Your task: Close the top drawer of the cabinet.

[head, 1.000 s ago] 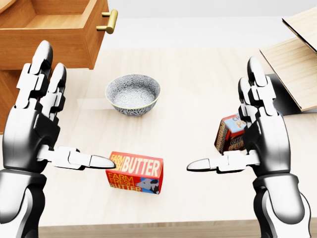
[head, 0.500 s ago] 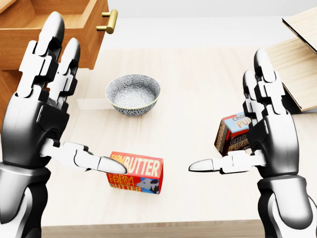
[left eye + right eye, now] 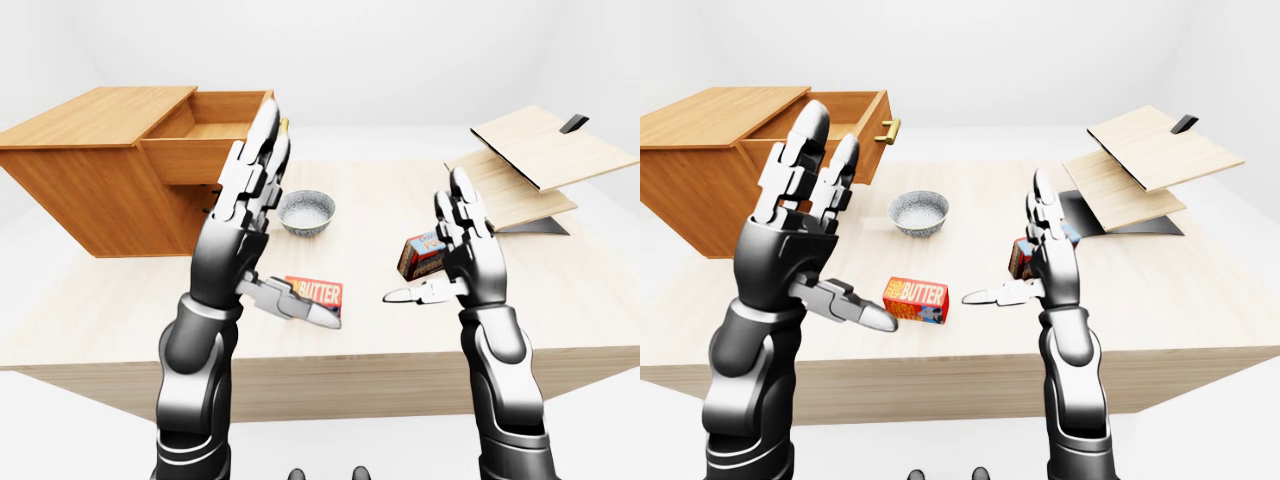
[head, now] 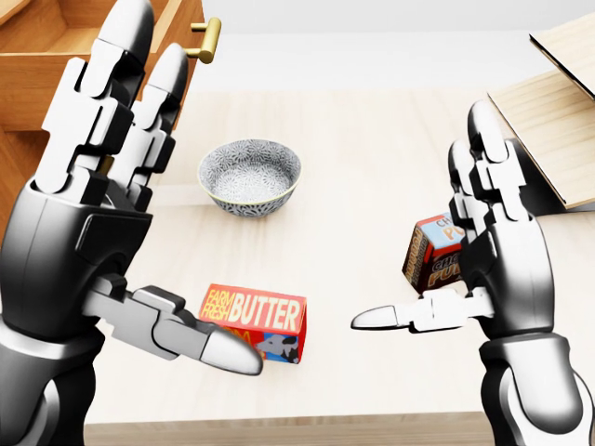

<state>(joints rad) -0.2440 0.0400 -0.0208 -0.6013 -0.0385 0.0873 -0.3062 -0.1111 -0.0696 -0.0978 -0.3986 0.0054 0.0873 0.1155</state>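
A wooden cabinet (image 3: 90, 165) stands on the table at the left of the left-eye view. Its top drawer (image 3: 862, 140) is pulled out, with a brass handle (image 4: 204, 39) on its face. My left hand (image 4: 139, 177) is open and raised, fingers spread upward just below and in front of the drawer face, touching nothing. My right hand (image 4: 474, 251) is open and empty at the right, thumb pointing left, above the table.
A patterned bowl (image 4: 249, 177) sits mid-table. A red butter box (image 4: 265, 316) lies between my hands. A chocolate pudding box (image 4: 429, 255) stands by my right hand. Tilted wooden boards (image 3: 540, 150) lie at the right. The table's near edge (image 4: 279, 427) runs along the bottom.
My left hand has risen and come nearer the camera, its fingertips now level with the drawer face. My right hand has barely moved. The objects have stayed put.
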